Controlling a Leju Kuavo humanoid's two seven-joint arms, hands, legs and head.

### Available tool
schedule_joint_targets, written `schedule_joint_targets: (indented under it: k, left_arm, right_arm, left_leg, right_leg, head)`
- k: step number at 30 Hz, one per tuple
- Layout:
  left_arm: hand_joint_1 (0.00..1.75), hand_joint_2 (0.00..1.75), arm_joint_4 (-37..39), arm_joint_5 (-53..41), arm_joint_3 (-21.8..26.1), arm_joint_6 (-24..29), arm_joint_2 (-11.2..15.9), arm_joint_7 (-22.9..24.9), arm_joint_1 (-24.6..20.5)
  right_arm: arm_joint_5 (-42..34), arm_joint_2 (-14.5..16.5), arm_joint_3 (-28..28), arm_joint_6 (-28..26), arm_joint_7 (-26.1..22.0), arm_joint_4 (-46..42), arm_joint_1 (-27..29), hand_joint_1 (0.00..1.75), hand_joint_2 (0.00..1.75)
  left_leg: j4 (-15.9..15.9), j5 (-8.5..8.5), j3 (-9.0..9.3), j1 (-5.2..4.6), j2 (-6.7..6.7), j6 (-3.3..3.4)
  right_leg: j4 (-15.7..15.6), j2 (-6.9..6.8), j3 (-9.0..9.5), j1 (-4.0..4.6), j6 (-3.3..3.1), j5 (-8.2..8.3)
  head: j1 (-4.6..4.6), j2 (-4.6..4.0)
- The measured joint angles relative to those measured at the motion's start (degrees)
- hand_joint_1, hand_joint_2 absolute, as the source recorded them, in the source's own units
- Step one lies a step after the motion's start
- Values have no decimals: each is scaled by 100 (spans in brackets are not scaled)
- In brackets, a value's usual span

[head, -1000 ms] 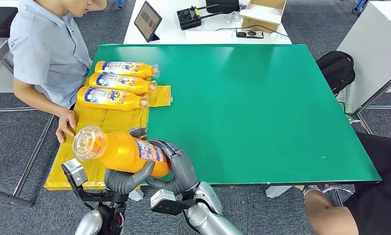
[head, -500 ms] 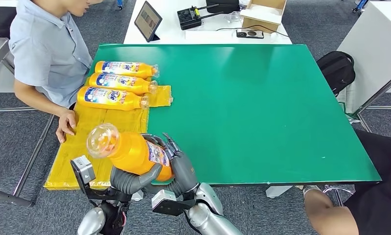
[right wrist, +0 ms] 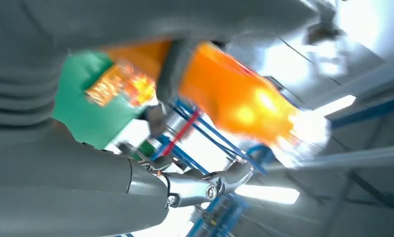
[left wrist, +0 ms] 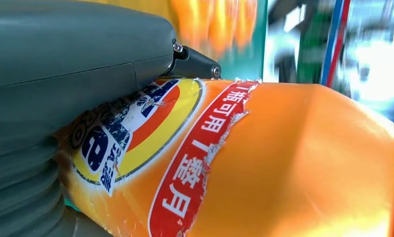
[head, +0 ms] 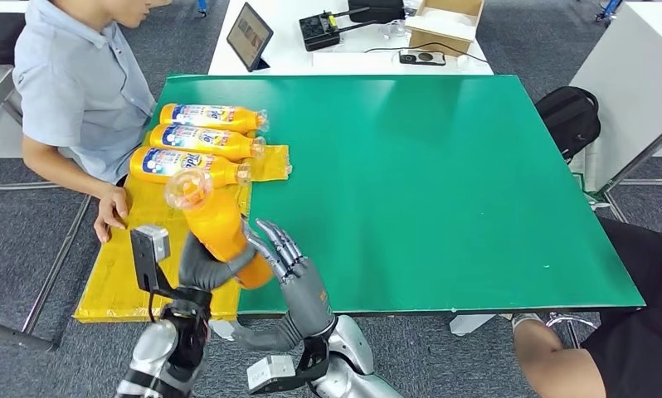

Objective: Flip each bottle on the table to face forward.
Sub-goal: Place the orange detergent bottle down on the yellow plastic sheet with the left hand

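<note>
Left hand grips an orange bottle above the table's near-left edge.

The left hand (head: 202, 267) wraps its fingers around the lower body of the bottle (head: 214, 222), a glossy orange plastic cylinder with a clear cap, tilted cap-up over the yellow mat (head: 158, 217). The right hand (head: 289, 264) sits just beside it, fingers spread, holding nothing. Three more bottles (head: 205, 140) lie flat on the yellow mat.

My left hand (head: 202, 267) is covering the lower part of the bottle (head: 216, 224); my right wrist camera is showing it blurred.
</note>
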Motion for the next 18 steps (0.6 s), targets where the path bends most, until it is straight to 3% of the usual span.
schedule_joint_targets:
  k: [12, 14, 18]
  left_arm:
    - [175, 175, 786, -276, 754, 147, 113, 13, -515]
    - [175, 175, 866, -958, 773, 514, 155, -13, -579]
    - [175, 175, 1223, -4165, 525, 1639, 377, 356, -862]
  right_arm:
    - [-26, 39, -250, -16, 0, -724, 146, 0, 0]
    - [-134, 38, -257, -17, 0, -749, 144, 0, 0]
    - [-364, 29, -195, -17, 0, -815, 119, 0, 0]
  left_leg:
    - [0, 1, -3, -1, 0, -2]
    - [0, 1, -3, -1, 0, -2]
    - [0, 3, -2, 1, -2, -2]
  right_leg:
    - [1, -1, 1, -2, 0, 0]
    - [1, -1, 0, -1, 0, 0]
    - [2, -2, 0, 0, 0, 0]
  head:
    - [-4, 0]
    - [-4, 0]
    - [-4, 0]
